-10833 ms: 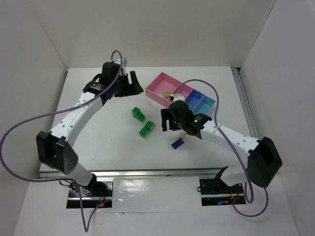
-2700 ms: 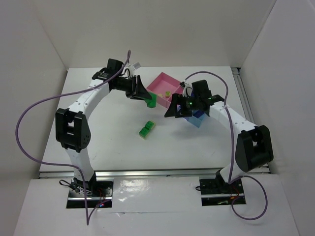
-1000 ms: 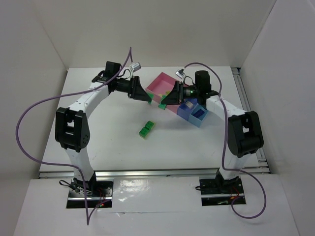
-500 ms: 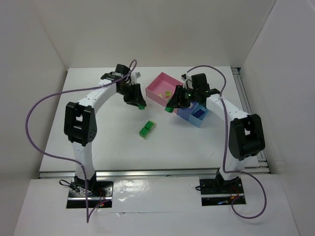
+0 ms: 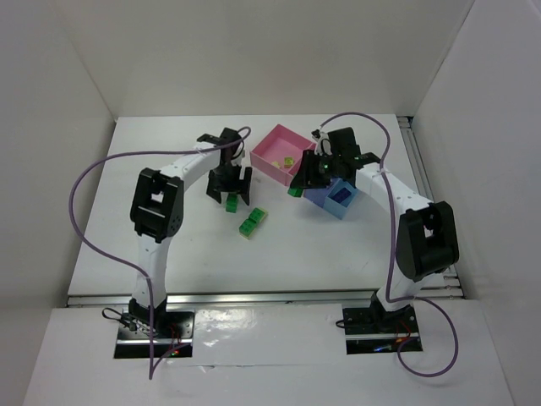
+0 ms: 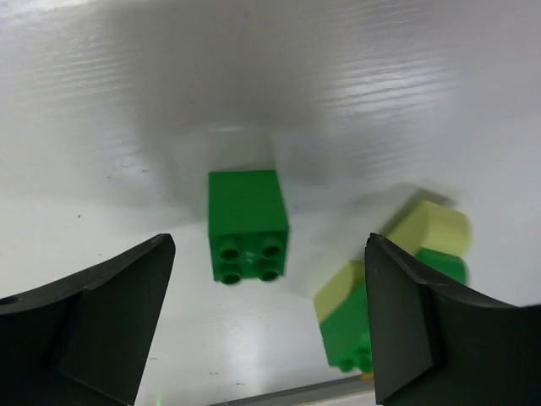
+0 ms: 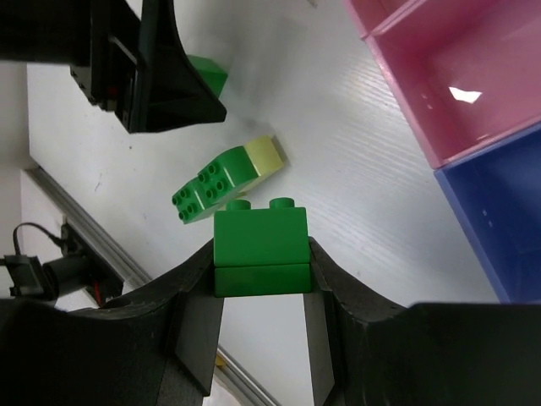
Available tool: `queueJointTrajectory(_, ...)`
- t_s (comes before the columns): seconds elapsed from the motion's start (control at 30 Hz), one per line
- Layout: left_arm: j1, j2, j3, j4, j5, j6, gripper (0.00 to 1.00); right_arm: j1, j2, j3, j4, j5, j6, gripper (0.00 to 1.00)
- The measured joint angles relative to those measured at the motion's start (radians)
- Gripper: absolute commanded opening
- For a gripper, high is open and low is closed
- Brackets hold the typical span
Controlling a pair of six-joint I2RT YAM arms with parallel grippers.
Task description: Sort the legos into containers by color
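From above, the left claw (image 5: 230,191) hangs over a loose green brick (image 5: 232,204) on the worktop (image 5: 321,254), at 8 o'clock from the pink tray (image 5: 269,167). In the left wrist view its fingers are spread wide and empty, with that brick between them. In the right wrist view, the right claw (image 7: 259,264) is clamped on a second green brick (image 7: 259,241), at 9 o'clock from the blue tray (image 7: 507,228).

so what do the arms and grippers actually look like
The left arm and right arm are white links with black joints; a purple cable loops along each. The left gripper and right gripper have black, wedge-shaped fingers.
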Motion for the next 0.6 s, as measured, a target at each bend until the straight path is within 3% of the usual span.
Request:
queueJointTrajectory(0.13, 0.023, -0.036, 0.058, -0.024, 0.123, 0.053, 0.82, 0.0, 0.0, 0.0, 0.004, -0.098, -0.032, 0.06)
queueJointTrajectory(0.37, 0.141, -0.319, -0.059, 0.102, 0.703, 0.153, 0.91, 0.002, 0.0, -0.001, 0.089, -0.43, -0.049, 0.08)
queueJointTrajectory(0.53, 0.092, -0.384, -0.186, 0.275, 1.025, 0.154, 0.94, 0.003, 0.0, -0.006, 0.201, -0.586, -0.003, 0.09)
queueJointTrajectory(0.6, 0.055, -0.378, -0.258, 0.331, 1.076, 0.131, 0.87, 0.004, 0.0, -0.018, 0.255, -0.609, 0.037, 0.09)
